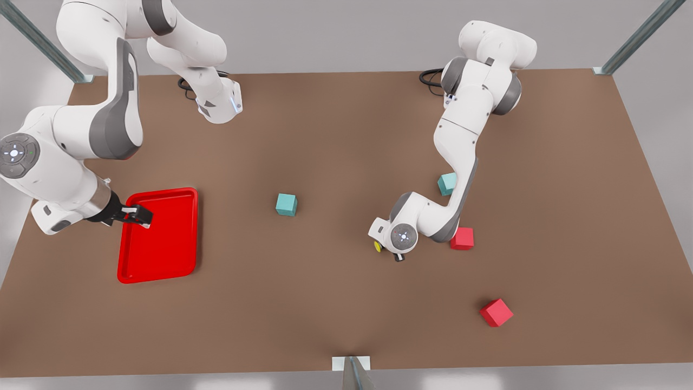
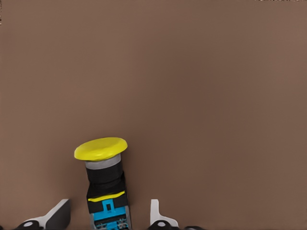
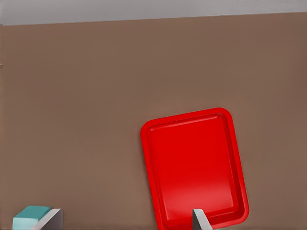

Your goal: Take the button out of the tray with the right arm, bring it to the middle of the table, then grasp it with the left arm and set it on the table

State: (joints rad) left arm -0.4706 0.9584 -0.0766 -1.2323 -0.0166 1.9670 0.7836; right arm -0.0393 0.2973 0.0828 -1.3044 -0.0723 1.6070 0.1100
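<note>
The button (image 2: 101, 149), with a yellow cap on a black base, sits low over the brown table (image 1: 335, 303) between the fingers (image 2: 60, 214) of my left gripper (image 1: 389, 252). That gripper is open, with a gap on each side of the button's base. In the front view the yellow cap (image 1: 377, 246) peeks out beside the wrist, right of the table's middle. My right gripper (image 1: 138, 215) hangs open over the left rim of the red tray (image 1: 162, 254), holding nothing. The tray (image 3: 192, 163) has nothing in it.
A teal cube (image 1: 286, 205) stands mid-table and another (image 1: 446, 184) lies behind the left arm. One red cube (image 1: 462, 238) sits close beside the left arm's wrist, another (image 1: 496, 312) nearer the front edge. A teal cube (image 3: 31, 215) shows by the right gripper's finger.
</note>
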